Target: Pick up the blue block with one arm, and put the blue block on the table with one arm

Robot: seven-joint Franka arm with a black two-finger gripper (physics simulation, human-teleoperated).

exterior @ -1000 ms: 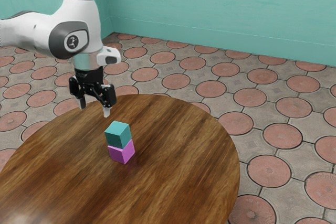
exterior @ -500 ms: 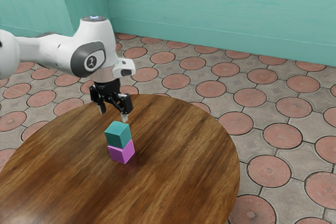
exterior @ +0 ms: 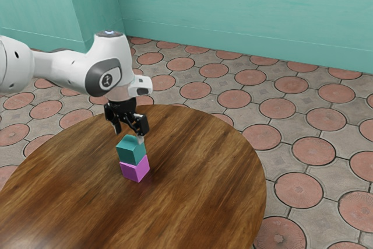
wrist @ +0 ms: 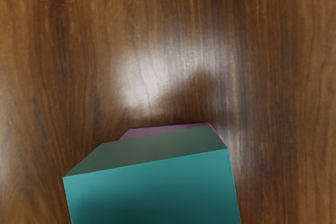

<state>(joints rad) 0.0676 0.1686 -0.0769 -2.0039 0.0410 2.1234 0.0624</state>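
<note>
The blue block [exterior: 131,151] sits atop the pink block [exterior: 135,171] on the desk [exterior: 204,173]; at the former's twelve o'clock in the exterior view, the hand [exterior: 129,134] stands wide, presumably to straddle it before lifting.

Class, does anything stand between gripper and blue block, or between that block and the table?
Nothing visible stands between the gripper and the blue block; beneath that block, the pink block separates it from the table.
</note>
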